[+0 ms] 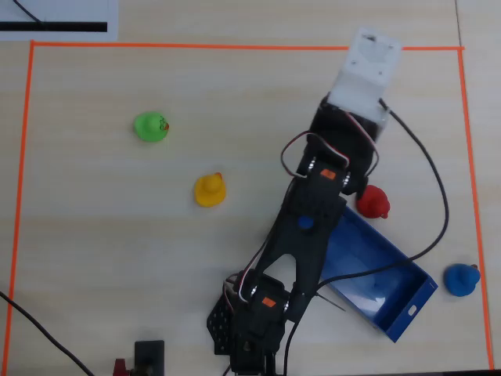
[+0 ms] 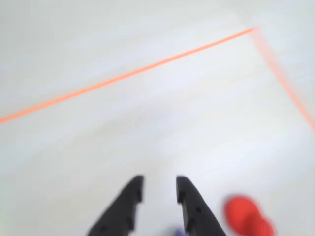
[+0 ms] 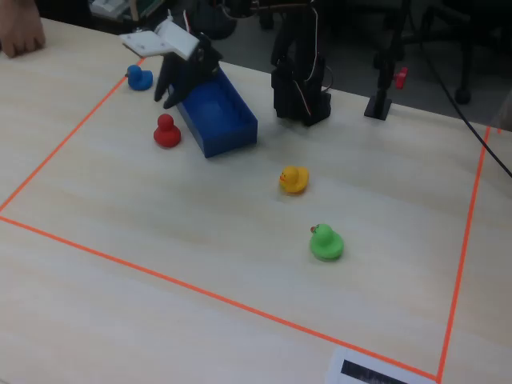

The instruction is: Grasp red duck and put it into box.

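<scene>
Pale wood-grain table [image 3: 240, 240] is carrying a rectangle of orange tape [image 1: 235, 46], and the box and the ducks are lying inside it. Taking the box [image 1: 376, 282] as the landmark: the red duck [image 1: 373, 201] is sitting on the table just beside one of its long walls in the overhead view, outside it, near the end that has no slot. A blue duck [image 1: 462, 279] is resting just past the slotted end; a yellow duck [image 1: 210, 190] and a green duck [image 1: 150, 127] are sitting well apart from it. The gripper [image 2: 158, 191] is hanging above the table near the red duck, its two black fingers [image 2: 129, 199] standing slightly parted and holding nothing; the wrist view is showing the red duck low on its right, blurred
</scene>
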Controlling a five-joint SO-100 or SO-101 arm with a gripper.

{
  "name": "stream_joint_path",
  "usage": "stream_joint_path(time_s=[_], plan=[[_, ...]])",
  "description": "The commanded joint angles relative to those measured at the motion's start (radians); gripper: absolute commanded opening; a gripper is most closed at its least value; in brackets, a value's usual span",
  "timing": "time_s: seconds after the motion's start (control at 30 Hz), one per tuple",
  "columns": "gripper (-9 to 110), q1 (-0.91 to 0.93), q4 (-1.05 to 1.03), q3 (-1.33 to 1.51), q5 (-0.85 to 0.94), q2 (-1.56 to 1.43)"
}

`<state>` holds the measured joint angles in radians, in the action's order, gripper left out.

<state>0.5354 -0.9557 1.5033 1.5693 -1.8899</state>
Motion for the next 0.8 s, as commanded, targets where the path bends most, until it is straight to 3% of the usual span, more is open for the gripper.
stream_joint_path(time_s=[0.0,0.2,0.43,0.77], plan=[[17,0.164,0.067,-0.094,0.091,0.066],[21,0.351,0.141,-0.084,0.155,0.192],[25,0.491,0.308,0.219,0.311,0.167],[25,0.514,0.189,0.373,0.393,0.084]])
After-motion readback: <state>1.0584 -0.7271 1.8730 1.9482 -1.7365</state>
